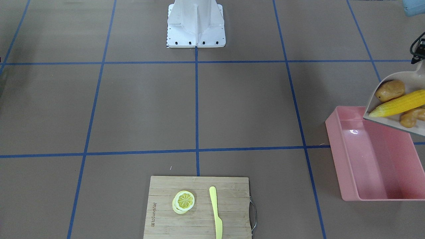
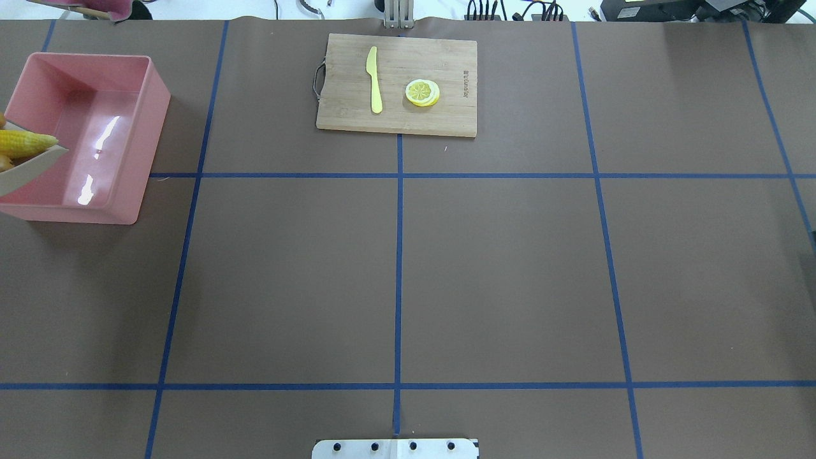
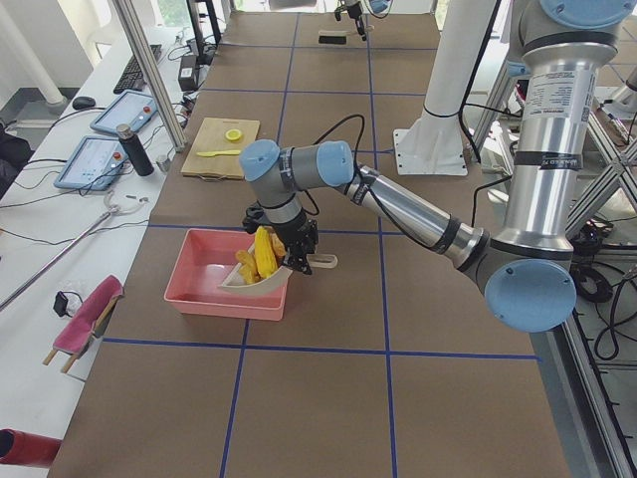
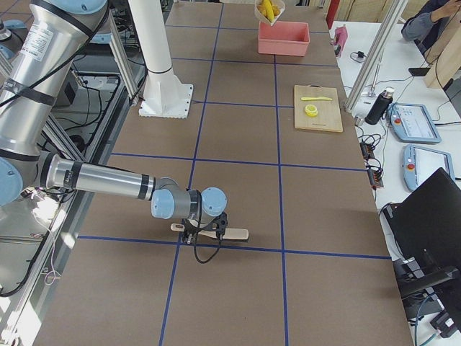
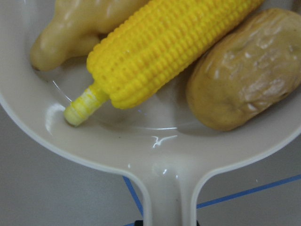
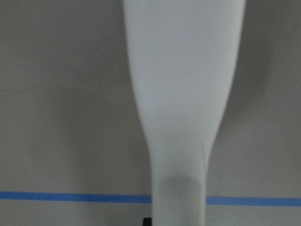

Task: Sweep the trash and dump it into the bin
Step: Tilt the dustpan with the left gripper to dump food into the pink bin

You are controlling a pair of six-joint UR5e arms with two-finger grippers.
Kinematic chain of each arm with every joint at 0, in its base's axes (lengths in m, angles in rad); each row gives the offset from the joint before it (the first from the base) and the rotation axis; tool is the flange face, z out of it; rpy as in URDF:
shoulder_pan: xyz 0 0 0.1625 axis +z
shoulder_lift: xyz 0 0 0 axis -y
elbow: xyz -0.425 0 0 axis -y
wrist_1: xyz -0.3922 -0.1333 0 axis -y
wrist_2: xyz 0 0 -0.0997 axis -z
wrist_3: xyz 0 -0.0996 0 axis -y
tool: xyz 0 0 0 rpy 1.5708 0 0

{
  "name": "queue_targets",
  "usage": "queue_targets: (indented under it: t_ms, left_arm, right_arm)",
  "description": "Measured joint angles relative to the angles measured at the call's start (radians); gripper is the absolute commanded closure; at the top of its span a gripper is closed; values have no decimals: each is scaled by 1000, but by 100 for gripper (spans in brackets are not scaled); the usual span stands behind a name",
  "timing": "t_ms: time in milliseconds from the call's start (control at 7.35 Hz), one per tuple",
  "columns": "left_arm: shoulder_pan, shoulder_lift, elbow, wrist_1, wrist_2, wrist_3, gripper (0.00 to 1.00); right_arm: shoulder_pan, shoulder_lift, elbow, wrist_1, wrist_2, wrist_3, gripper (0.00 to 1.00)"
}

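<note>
At the far left edge of the overhead view, near 9 o'clock of the table: left gripper (image 3: 302,257) pinched on the handle of the beige dustpan (image 1: 413,79), held clear above the table. Carries all three pieces of trash — corn cob (image 2: 25,143), potato (image 1: 390,90), ginger root (image 1: 410,119) — with none in the pink bin (image 2: 150,127) yet. Hangs over the bin's 7 to 8 o'clock corner, handle trailing toward 7, open lip facing about 1 o'clock, roughly along the bin's long 12-to-6 axis. Corn cob crosswise in the pan, tip toward 3 at the lip's corner, so likely to roll out sideways rather than slide. Calls, by my reading, for a tip of the lip downward toward 1 o'clock; plenty of open bin floor that way, less margin at the 9 o'clock wall.

Further right, at 12 o'clock of the table: wooden cutting board (image 2: 446,118) with yellow knife (image 2: 375,83) and lemon slice (image 2: 422,92), well apart from the bin and outside the job.

Rightmost, beyond the overhead frame: right gripper (image 4: 204,229) low at the table over a pale flat tool (image 6: 183,94), well apart from the bin. Clamped on the tool's handle, not slack.
</note>
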Motion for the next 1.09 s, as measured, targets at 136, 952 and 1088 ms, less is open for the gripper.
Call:
queue_targets:
  t_ms: [136, 952, 1088]
  left_arm:
    - [-15, -1, 25, -34, 40, 59, 100]
    - [-22, -157, 216, -5, 235, 215, 100]
    - [-7, -233, 264, 41, 267, 230, 100]
  right_arm:
    - [-2, 15, -1, 1, 4, 5, 100]
    - [-25, 96, -54, -1, 50, 17, 100]
    - [-26, 103, -58, -1, 51, 18, 100]
